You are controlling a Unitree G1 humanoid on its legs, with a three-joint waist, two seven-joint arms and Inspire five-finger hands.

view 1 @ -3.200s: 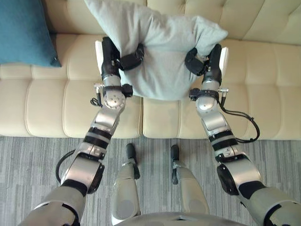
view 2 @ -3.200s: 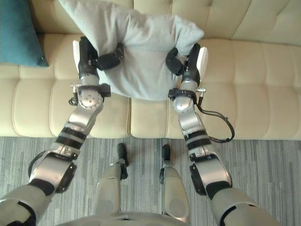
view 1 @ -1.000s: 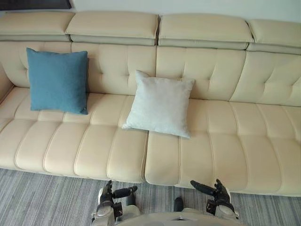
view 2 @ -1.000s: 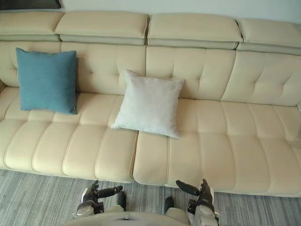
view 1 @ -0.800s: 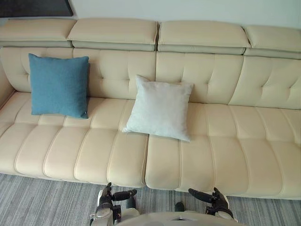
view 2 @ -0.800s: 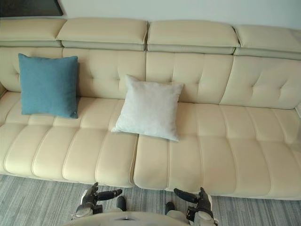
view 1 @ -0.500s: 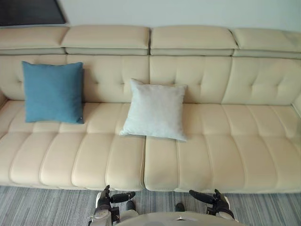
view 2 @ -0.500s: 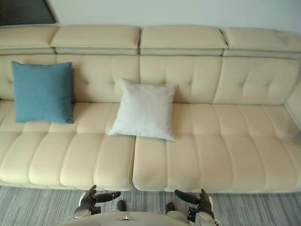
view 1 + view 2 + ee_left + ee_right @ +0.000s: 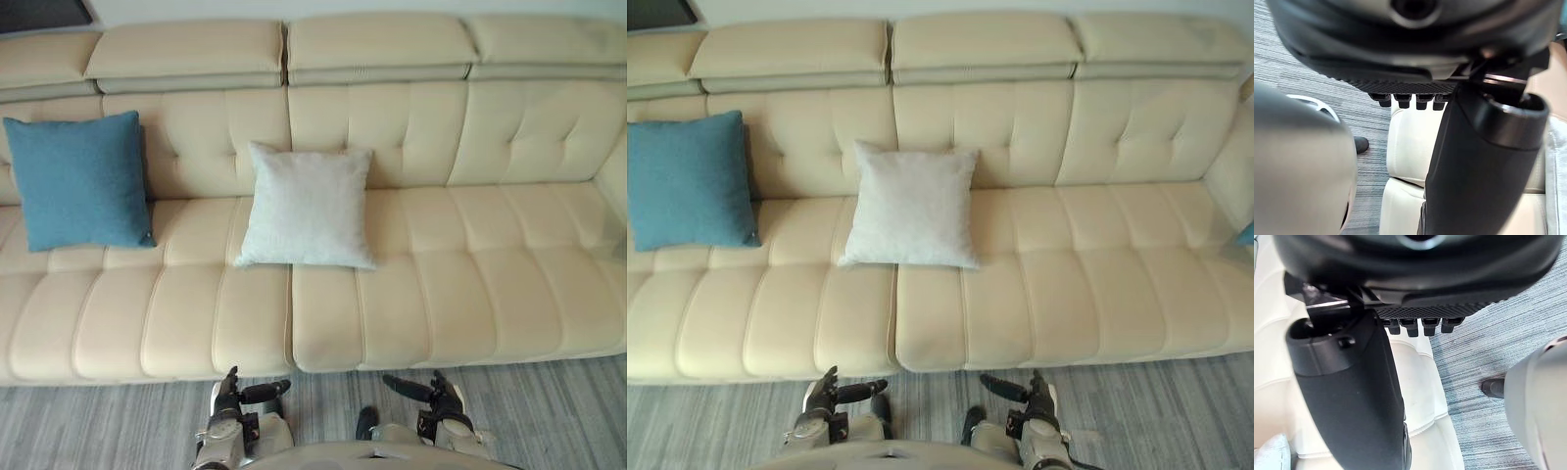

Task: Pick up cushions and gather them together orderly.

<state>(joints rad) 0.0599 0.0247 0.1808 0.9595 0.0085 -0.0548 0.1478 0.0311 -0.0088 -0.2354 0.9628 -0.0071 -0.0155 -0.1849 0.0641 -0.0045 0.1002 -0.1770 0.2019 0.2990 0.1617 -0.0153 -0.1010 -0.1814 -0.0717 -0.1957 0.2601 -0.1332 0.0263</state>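
Here, the light grey cushion (image 9: pixel 308 207) is leaning upright against the backrest near the middle of the cream sofa (image 9: pixel 441 284), its lower edge resting on the seat. The blue cushion (image 9: pixel 78 181) is leaning against the backrest too, far over on the robot's left and well apart from the grey one, with bare seat lying between them. At the sofa's far right end a small blue patch (image 9: pixel 1244 235) is peeking in at the picture's edge. It may be another cushion, but too little of it is showing to tell.

Both hands are hanging low in front of the sofa, over the grey striped carpet (image 9: pixel 98 421) and touching neither cushion. The left hand (image 9: pixel 233 401) is holding nothing, with its fingers (image 9: pixel 1405 100) spread loosely and straight and its thumb (image 9: pixel 1479 161) standing out from them. The right hand (image 9: pixel 439 401) is mirroring it, with relaxed fingers (image 9: pixel 1422 325) and thumb (image 9: pixel 1352 396) gripping nothing. Past each hand, its wrist view is showing the sofa's front edge and the carpet.
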